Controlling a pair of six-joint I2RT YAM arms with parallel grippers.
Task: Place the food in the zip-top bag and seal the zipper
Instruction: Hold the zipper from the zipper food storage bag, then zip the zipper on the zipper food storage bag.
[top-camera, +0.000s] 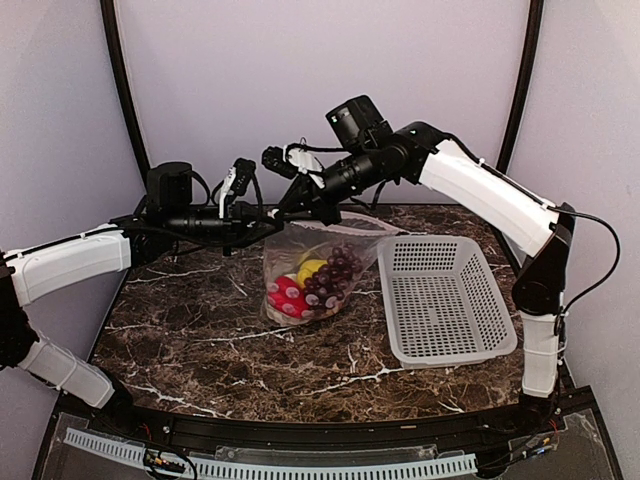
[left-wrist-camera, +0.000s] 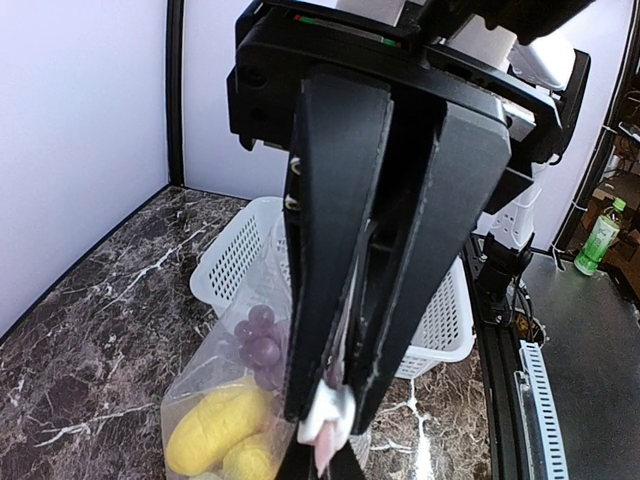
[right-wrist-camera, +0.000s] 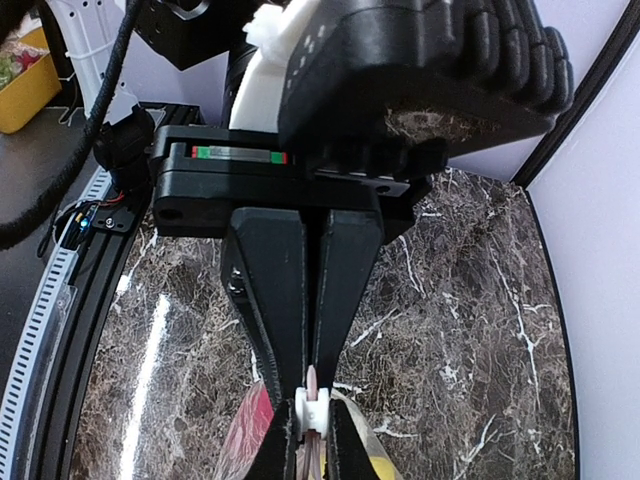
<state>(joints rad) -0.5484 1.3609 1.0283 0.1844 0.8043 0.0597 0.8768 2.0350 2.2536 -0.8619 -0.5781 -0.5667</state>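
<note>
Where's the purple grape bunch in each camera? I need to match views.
Top external: grape bunch inside the zip-top bag, centre, left of the white basket.
Left wrist: grape bunch lower left of centre, beside the left end effector.
Right wrist: not in view.
Shared landmark: the marble tabletop.

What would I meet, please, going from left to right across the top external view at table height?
left arm's white forearm → zip-top bag with the food inside → white basket → right arm's upright link
</note>
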